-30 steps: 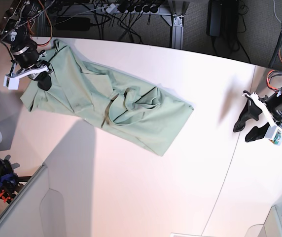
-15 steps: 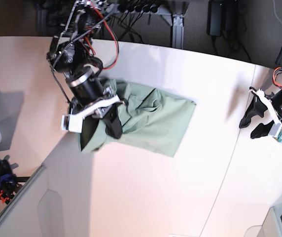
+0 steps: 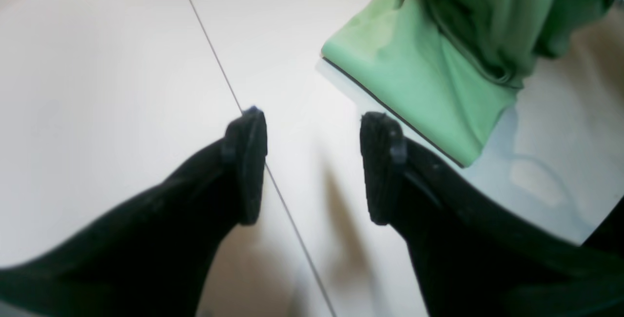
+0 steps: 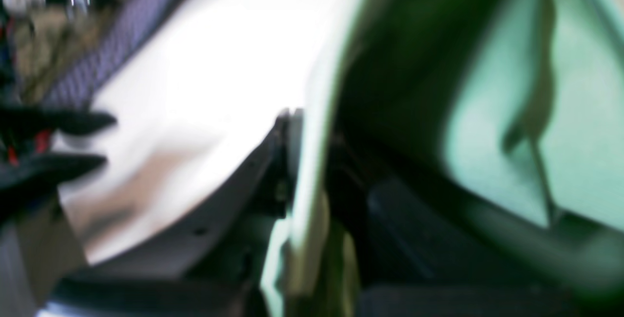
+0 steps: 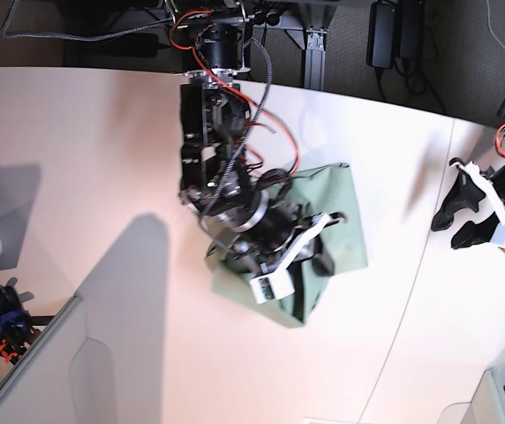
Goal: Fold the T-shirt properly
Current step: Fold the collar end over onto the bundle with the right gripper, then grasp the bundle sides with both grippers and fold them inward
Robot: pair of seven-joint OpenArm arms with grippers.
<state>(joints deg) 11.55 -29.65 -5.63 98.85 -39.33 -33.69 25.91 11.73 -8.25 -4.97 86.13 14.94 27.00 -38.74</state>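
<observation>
- The T-shirt (image 5: 336, 208) lies bunched and folded over on itself near the middle of the white tabletop (image 5: 85, 159), a little to the right in the base view.
- The right arm reaches from the far edge over the shirt; the right gripper (image 5: 319, 243) sits directly above the cloth, beside its white wrist camera block (image 5: 268, 287).
- In the right wrist view, which is heavily blurred, a pale green fold of cloth (image 4: 304, 209) runs between the dark fingers; whether they clamp it or stand slightly apart, I cannot tell.
- The left gripper (image 5: 457, 221) rests at the right side of the tabletop, well apart from the shirt.
- Its jaws stand wide apart with nothing between them; a thin seam (image 3: 214, 58) in the tabletop passes under them, and a shirt corner (image 3: 414, 78) lies beyond.
</observation>
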